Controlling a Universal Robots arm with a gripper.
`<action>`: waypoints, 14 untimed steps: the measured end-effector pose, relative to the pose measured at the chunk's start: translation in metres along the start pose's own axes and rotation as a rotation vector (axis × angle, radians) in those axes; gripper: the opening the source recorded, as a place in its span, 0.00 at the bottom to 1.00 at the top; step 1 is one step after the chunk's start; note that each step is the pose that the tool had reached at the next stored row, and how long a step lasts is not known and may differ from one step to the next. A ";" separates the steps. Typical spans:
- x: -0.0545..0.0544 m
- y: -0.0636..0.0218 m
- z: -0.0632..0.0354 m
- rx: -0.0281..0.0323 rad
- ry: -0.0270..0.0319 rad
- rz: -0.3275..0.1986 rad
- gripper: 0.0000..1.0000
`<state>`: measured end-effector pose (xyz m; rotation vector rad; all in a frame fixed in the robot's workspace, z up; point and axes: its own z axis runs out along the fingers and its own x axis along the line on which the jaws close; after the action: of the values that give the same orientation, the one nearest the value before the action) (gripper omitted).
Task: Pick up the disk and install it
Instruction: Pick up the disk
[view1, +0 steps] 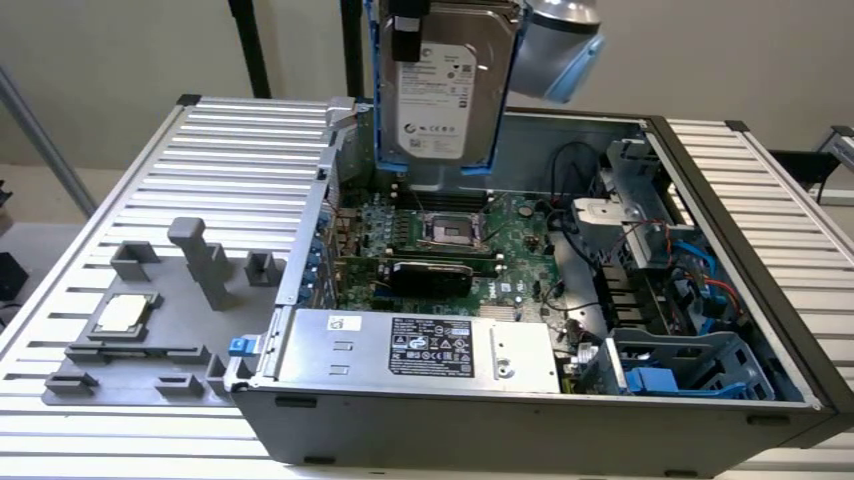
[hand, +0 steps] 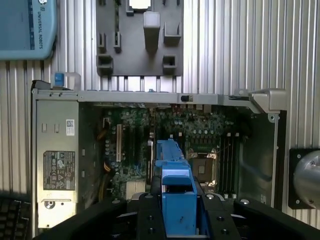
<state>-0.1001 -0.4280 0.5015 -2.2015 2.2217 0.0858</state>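
My gripper (hand: 179, 215) is clamped on the disk (view1: 441, 90) by its blue frame. The disk hangs upright, label showing, above the open computer case (view1: 534, 430), over its motherboard (view1: 441, 235) and clear of it. The case lies on the ribbed worktop (view1: 240, 130).

Soft, even room light.
Pale glare on the ribbed table (view1: 254, 130); the open case (view1: 534, 430) is shadowed inside.
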 end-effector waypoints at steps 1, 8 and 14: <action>0.002 -0.0043 -0.0002 0.0000 0.0001 0.000 0.32; 0.016 -0.0309 -0.0013 0.0000 0.0001 0.000 0.32; 0.029 -0.0505 -0.0022 0.0000 0.0000 0.000 0.32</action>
<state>-0.0499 -0.4570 0.5008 -2.2017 2.2215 0.0858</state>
